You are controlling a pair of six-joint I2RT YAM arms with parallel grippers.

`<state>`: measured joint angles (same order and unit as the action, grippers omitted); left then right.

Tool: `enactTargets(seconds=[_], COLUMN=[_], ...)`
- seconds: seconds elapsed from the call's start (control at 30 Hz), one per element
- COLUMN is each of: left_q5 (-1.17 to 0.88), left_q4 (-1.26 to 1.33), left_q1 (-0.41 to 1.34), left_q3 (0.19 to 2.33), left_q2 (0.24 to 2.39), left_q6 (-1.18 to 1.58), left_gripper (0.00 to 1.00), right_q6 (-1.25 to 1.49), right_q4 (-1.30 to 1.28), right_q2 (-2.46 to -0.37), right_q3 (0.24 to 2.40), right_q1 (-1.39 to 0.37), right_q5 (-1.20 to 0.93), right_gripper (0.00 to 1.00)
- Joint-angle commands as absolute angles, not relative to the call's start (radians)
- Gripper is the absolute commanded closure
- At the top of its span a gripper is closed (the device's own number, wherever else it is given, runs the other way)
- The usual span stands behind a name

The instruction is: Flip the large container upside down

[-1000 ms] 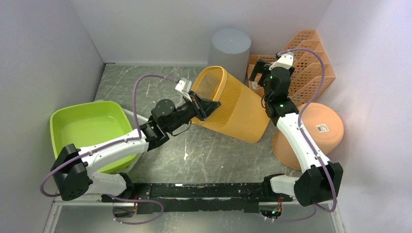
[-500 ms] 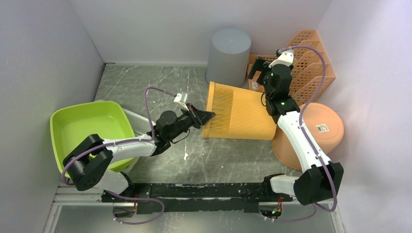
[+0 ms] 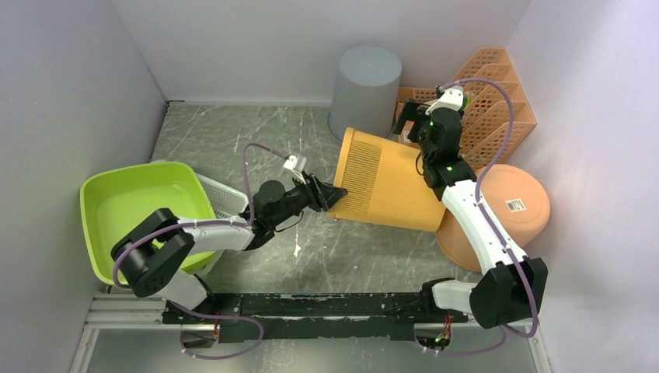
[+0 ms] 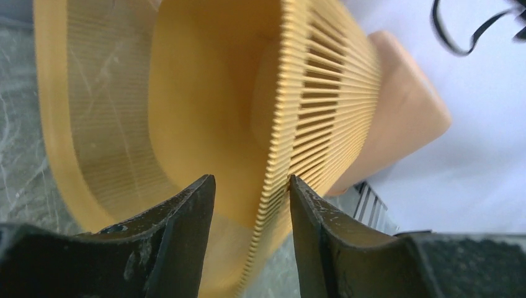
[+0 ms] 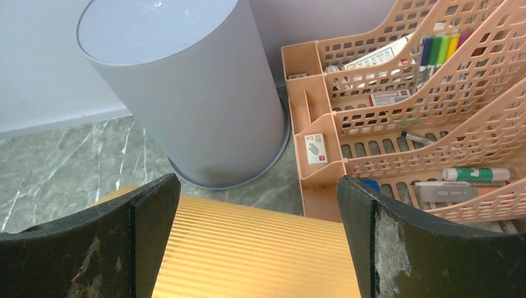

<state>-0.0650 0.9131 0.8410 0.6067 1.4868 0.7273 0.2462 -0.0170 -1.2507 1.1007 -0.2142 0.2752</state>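
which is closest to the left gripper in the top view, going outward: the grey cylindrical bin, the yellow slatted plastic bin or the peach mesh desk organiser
1. Yellow slatted plastic bin: lying on its side, its rim between the fingers of the left gripper.
2. Grey cylindrical bin: behind it, by the back wall.
3. Peach mesh desk organiser: back right corner.

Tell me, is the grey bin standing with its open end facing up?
No, the grey bin shows a closed flat base on top, with its wider rim down on the table.
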Motion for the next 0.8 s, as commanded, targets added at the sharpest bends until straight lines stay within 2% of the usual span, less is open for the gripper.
enactTargets(seconds=[0.0, 0.27, 0.53, 0.57, 0.77], left_q5=[-0.182, -0.317, -0.278, -0.264, -0.147], left_q4=[0.830, 1.044, 0.981, 0.963, 0.695], left_q1=[0.835, 0.836, 0.835, 0.835, 0.836], left_q3=[0.580, 0.569, 0.535, 0.523, 0.515], left_q2=[1.585, 1.697, 1.604, 1.579, 1.352], left_q6=[0.628, 0.641, 0.512, 0.492, 0.316], left_gripper=[0.43, 0.39, 0.02, 0.00, 0.01], right_q6=[0.228, 0.214, 0.216, 0.217, 0.228], right_q4=[0.012, 0.024, 0.023, 0.024, 0.025], right_q2=[-1.254, -1.275, -1.291, -1.293, -1.302], right_q3=[1.086, 1.080, 1.078, 1.078, 1.073], right_q1=[-0.204, -0.204, -0.204, -0.203, -0.204], right_q5=[0.265, 0.272, 0.261, 0.260, 0.251], right_gripper=[0.00, 0.00, 0.00, 0.00, 0.00])
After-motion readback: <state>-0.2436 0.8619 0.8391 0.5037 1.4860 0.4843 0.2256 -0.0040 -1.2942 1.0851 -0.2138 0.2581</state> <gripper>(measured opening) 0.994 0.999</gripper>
